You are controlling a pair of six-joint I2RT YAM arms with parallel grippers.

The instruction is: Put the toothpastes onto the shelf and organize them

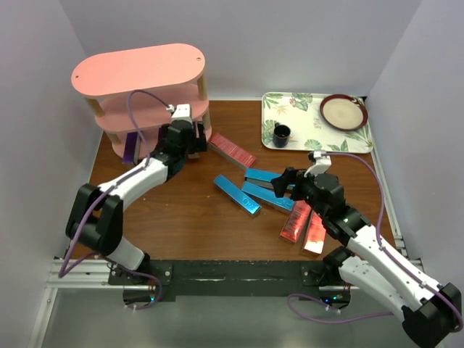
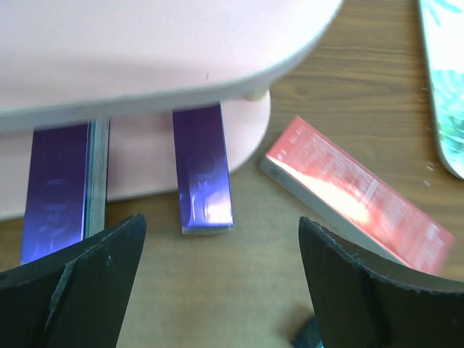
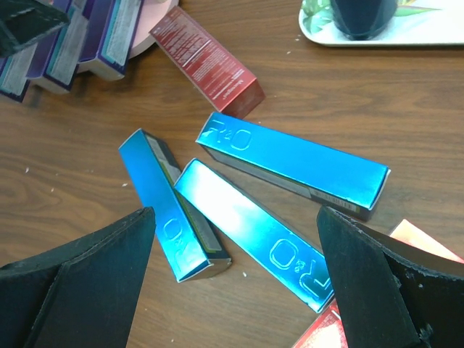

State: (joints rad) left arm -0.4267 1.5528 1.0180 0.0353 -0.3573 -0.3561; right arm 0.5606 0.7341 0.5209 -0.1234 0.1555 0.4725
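1. The three blue toothpastes (image 3: 290, 163) lie loose on the tabletop (image 1: 181, 210), each embossed with "R O"; the mark between the letters is unclear.
2. White print on one red carton (image 3: 206, 61) is too small to read.
3. On the bottom tier of the pink shelf (image 1: 138, 69) sit purple cartons (image 2: 203, 167).
4. The left end effector (image 2: 221, 239) faces them, wide open and empty.
5. The right end effector (image 3: 235, 217) is the same, above the blue ones.
6. The wood-grain tabletop stands between pale walls (image 1: 290, 43).

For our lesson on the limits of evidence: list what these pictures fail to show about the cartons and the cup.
Left wrist: purple cartons' far ends, hidden under the shelf board.
Right wrist: cup, cut by the top edge.
Top: two red cartons, partly under the right arm.
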